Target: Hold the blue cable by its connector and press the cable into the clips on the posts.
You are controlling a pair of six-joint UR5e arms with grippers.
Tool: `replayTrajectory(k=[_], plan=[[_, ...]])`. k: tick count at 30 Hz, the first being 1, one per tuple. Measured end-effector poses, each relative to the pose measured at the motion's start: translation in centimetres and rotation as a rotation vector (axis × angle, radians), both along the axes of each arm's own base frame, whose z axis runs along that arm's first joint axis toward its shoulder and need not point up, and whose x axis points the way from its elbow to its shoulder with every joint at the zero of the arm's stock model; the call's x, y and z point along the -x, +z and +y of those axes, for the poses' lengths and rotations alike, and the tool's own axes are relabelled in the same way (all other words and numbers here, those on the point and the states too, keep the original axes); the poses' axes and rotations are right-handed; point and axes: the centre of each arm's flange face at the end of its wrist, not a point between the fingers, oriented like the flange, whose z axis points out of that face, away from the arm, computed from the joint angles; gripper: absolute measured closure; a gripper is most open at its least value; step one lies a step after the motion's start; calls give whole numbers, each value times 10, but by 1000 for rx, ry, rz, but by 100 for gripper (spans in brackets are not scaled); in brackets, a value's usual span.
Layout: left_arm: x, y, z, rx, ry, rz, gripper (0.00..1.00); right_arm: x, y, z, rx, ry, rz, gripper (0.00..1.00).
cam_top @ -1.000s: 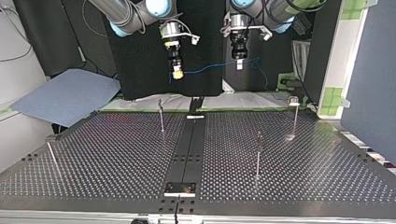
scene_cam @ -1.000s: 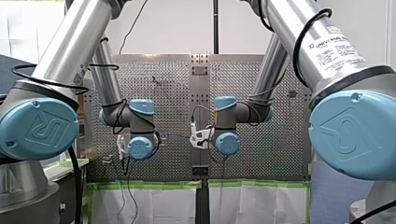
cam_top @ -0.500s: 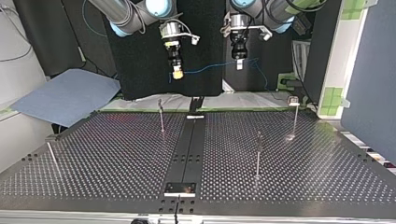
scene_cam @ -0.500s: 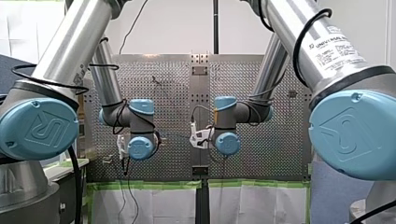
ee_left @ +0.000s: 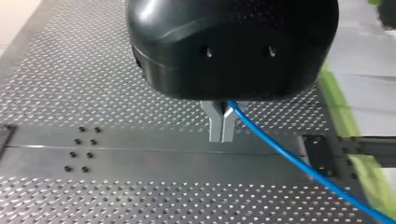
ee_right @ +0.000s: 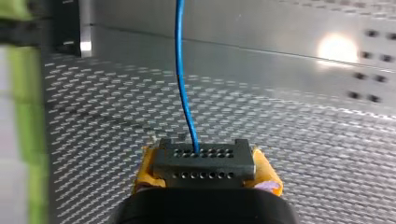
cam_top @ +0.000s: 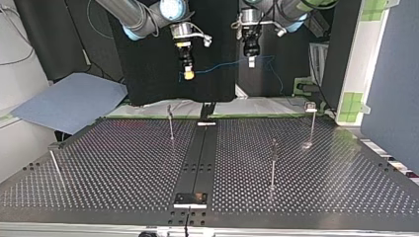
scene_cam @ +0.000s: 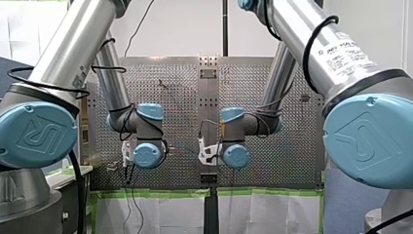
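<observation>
Right wrist view: right tool (ee_right: 204, 181) clamped on dark connector (ee_right: 204, 158) between yellow pads (ee_right: 145, 171), blue cable (ee_right: 183, 79) running straight ahead. Left wrist view: left tool (ee_left: 222, 138), metal fingers (ee_left: 214, 123) pinched narrow on same cable. Top view: cable strung between both tools, high beyond perforated table (cam_top: 123, 170) and well apart from thin posts (cam_top: 171, 123).

Blue-grey sheet (cam_top: 69, 101) beside perforated table (cam_top: 123, 168)

Perforated table (cam_top: 123, 163), white wall (scene_cam: 185, 29) behind
</observation>
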Motion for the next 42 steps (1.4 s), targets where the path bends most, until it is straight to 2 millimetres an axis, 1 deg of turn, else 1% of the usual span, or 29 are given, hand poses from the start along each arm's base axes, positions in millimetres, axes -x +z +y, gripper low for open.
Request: replayTrajectory(k=[1,4,7,18,22,30,33,37,42], plan=[[3,-1,-1,-6,1,6,99,2,-8,2,-18,-1,19,100],[9,-2,1,-27,17,29,99,7,-23,7,-58,-2,62,100],[12,-4,4,-44,38,47,99,10,-30,10,-83,-2,89,100],[14,-5,5,-55,51,55,99,14,-32,11,-97,-8,108,100],[15,2,2,-50,59,27,99,13,-18,5,-93,-39,97,100],[12,28,2,-49,81,-21,99,12,14,4,-100,-61,60,100],[11,36,3,-58,82,-22,99,8,32,-1,-82,-46,35,100],[6,50,3,-62,80,-30,99,-3,61,-10,-54,-32,-4,100],[-11,78,-3,-35,85,-65,99,-14,97,-19,-24,-17,-40,100]])
